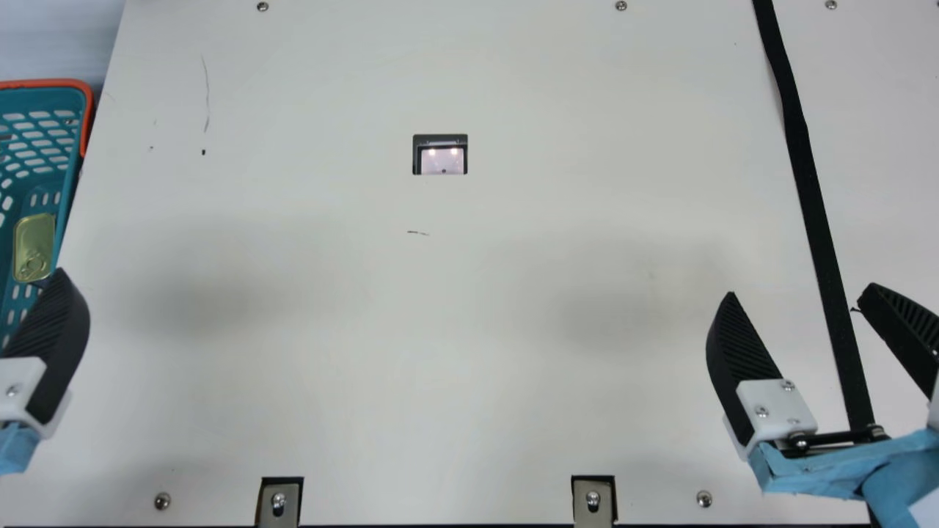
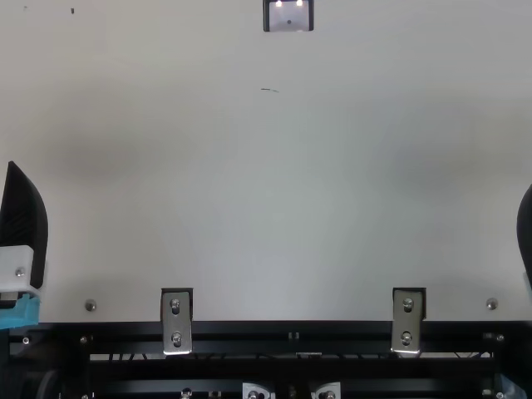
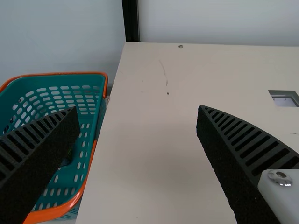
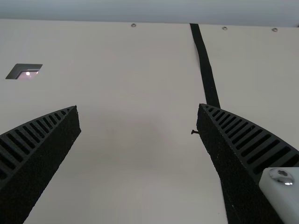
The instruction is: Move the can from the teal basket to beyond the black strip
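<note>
Nearest me, the right gripper (image 4: 138, 107) waits with its 2 fingers spread and nothing between them. The left gripper (image 3: 138, 108) is spread too, also empty, beside the teal basket (image 1: 37, 97). The gold can (image 1: 34, 238) sits inside, near the basket's table-side wall. I'd centre the 2 fingers over it, lower them clear of that wall, pinch evenly and lift straight up. Farther across runs the black strip (image 1: 805, 176), the line to pass.

main view's left edge cuts off the teal basket (image 1: 44, 100).
</note>
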{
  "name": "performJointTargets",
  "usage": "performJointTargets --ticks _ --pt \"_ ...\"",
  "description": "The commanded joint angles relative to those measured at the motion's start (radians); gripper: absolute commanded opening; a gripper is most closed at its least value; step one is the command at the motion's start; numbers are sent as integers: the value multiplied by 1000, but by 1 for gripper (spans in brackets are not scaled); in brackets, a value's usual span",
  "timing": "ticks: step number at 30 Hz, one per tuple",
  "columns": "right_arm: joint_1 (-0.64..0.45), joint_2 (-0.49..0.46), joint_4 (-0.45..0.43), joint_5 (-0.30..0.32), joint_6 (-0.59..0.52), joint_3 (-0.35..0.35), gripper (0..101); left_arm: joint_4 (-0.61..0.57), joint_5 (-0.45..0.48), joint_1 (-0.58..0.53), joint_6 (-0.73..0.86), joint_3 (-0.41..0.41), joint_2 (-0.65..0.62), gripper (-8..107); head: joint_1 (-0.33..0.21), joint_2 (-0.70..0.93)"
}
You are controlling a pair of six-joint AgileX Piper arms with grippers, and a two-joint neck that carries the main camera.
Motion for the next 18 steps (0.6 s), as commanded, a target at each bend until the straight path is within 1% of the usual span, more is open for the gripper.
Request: performJointTargets --ticks 1,8,14,18 --pt "0 0 0 0 0 0 101 0 0 0 0 0 0 90 -8 0" --pt "0 0 0 0 0 0 101 0 0 0 0 0 0 90 -13 84" --pt "0 0 0 0 0 0 101 0 0 0 0 0 0 90 -32 178" --pt "0 0 0 0 0 0 101 0 0 0 0 0 0 90 -49 271"
